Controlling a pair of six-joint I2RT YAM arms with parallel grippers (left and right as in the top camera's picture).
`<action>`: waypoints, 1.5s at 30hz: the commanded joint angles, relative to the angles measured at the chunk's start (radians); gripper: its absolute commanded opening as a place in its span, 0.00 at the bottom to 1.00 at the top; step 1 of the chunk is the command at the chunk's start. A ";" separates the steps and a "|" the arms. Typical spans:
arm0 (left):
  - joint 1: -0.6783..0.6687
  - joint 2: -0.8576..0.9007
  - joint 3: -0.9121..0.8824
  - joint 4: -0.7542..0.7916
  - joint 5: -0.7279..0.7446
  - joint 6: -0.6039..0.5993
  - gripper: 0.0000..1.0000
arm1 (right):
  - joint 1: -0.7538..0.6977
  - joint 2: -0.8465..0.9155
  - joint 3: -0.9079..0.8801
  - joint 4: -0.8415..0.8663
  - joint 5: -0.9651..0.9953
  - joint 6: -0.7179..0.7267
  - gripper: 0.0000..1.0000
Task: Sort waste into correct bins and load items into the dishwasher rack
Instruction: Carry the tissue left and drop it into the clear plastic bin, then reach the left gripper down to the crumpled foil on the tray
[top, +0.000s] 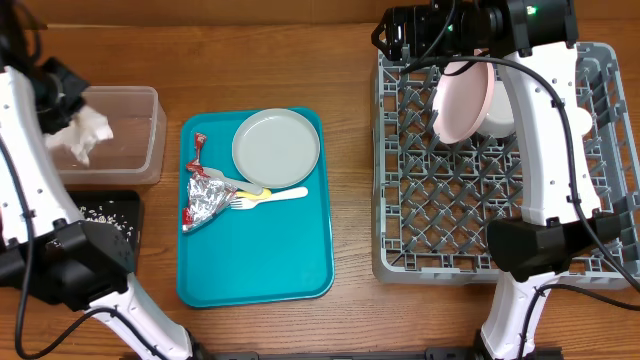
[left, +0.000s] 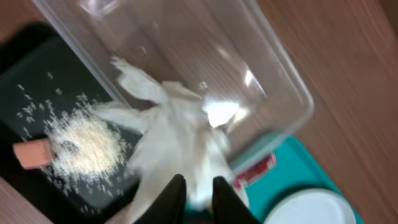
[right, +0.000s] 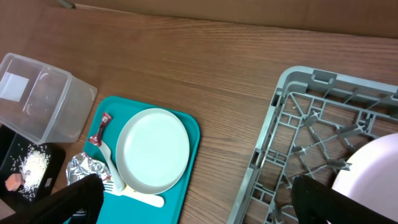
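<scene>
Left end effector (left: 198, 196) pinched almost closed on crumpled white napkin (left: 177, 134), hanging over clear tub (left: 283, 87) left of teal tray (top: 300, 270), apparently for dropping as waste. Farther off, right of that tray, right end effector (right: 199, 205) spread wide and empty over dishwasher rack (top: 400, 180), pinkish plate (top: 462, 100) propped on edge among pegs.

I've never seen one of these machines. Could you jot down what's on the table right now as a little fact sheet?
Left gripper: pinching a crumpled white napkin over the clear tub
Right gripper: open, holding nothing
Black tray: loose rice and an orange cube
Teal tray: grey-green plate, foil, red-and-white wrapper, white spoon, fork
Dishwasher rack: pinkish plate standing on edge, white bowl beside it
</scene>
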 joint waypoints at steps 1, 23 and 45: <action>0.051 0.007 -0.010 0.068 -0.087 0.011 0.20 | -0.002 -0.016 -0.001 0.004 0.008 -0.005 1.00; -0.034 0.007 -0.009 -0.045 0.283 0.178 0.61 | -0.002 -0.016 -0.001 0.004 0.008 -0.005 1.00; -0.417 0.007 -0.231 -0.158 -0.045 -0.528 0.80 | -0.002 -0.016 -0.001 0.004 0.008 -0.005 1.00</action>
